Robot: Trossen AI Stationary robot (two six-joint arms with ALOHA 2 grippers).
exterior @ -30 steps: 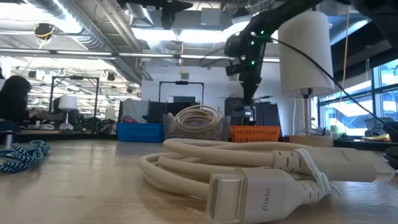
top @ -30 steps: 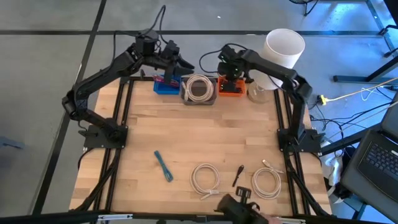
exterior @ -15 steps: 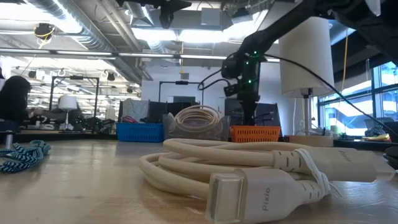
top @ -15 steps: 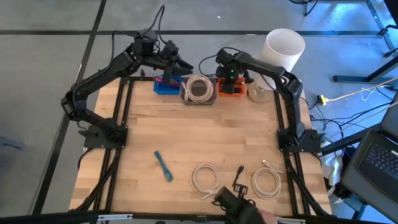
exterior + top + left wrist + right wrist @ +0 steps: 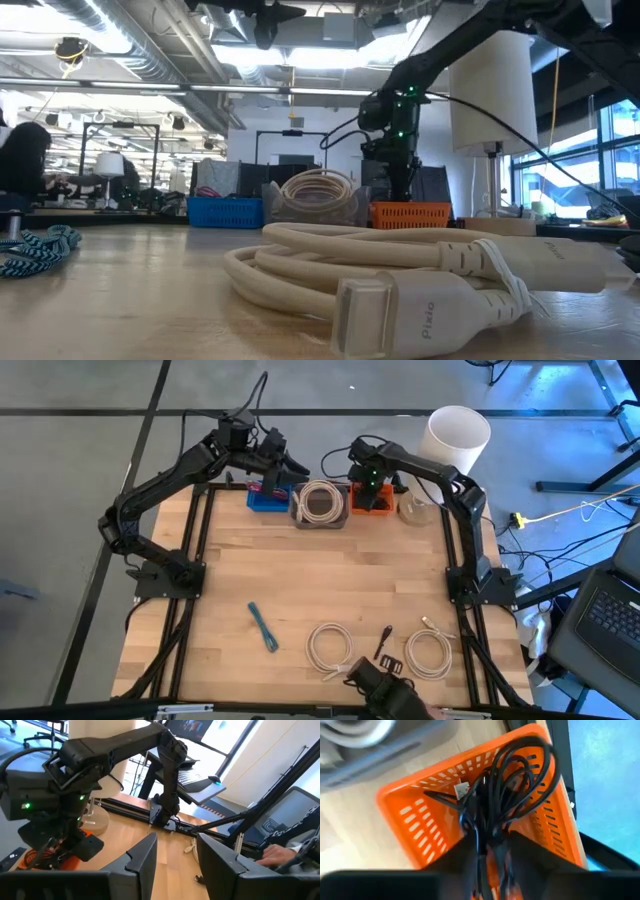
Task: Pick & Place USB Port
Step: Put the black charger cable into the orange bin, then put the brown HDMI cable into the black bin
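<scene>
A black USB cable bundle [image 5: 506, 785] lies coiled in the orange basket [image 5: 381, 506] at the table's far edge. My right gripper [image 5: 368, 482] stands over that basket, pointing down, partly open; the low view shows it just above the basket [image 5: 410, 214]. My left gripper [image 5: 290, 463] hovers open above the blue basket [image 5: 266, 497], holding nothing; its two fingers [image 5: 142, 862] are spread apart. Near the table's near edge lie a teal cable [image 5: 263, 627], two white coiled cables [image 5: 328, 646] and a small black cable [image 5: 383, 642]. My right gripper opens its two fingers over the black cable bundle [image 5: 487, 841], coming from above and pointing down. The bundle [image 5: 520, 770] rests coiled inside the orange basket [image 5: 420, 815].
A clear bin with a white coiled cable [image 5: 318, 503] stands between the blue and orange baskets. A clear round stand [image 5: 416, 511] and a white cylinder [image 5: 458, 435] sit to the right of the orange basket. The middle of the wooden table [image 5: 320, 575] is bare.
My right gripper has come down toward the orange basket and shifted slightly toward the table's left, its wrist turning. My left arm has kept still.
</scene>
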